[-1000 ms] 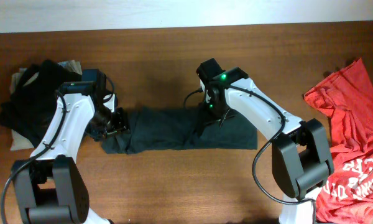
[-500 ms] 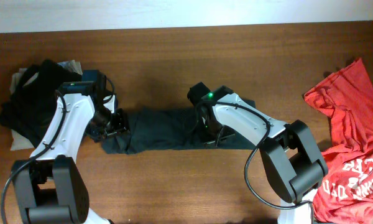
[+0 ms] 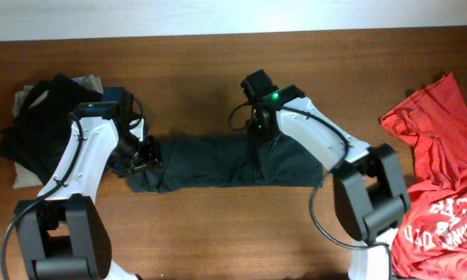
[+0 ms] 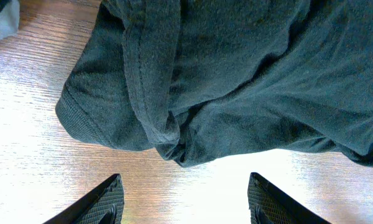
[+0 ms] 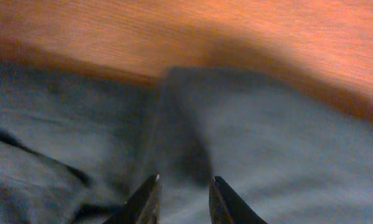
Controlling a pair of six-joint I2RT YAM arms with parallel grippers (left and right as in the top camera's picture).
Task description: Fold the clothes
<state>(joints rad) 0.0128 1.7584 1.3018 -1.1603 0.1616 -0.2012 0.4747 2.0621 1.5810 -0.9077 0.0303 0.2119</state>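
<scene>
From above, the dark shirt [image 3: 218,162] lies in the middle of the counter [image 3: 194,70], folded into 1 long band; the left jaws sit at its left end and the right jaws hang over its top edge near the middle; a pile of black and beige shirts [image 3: 35,132] is well to its left and a red shirt [image 3: 440,171] well to its right.

From the left wrist, the jaws are wide apart and hold nothing; bare counter [image 4: 37,168] is between them, just beside the dark shirt's [image 4: 248,68] lumpy edge; if they close here they could miss the cloth, or catch only 1 layer, and the fold could fall open.

From the right wrist, the picture is blurry; the jaws show a small gap with nothing seen between them, above the dark shirt [image 5: 286,143]; a pull from here could drag the band crooked.
</scene>
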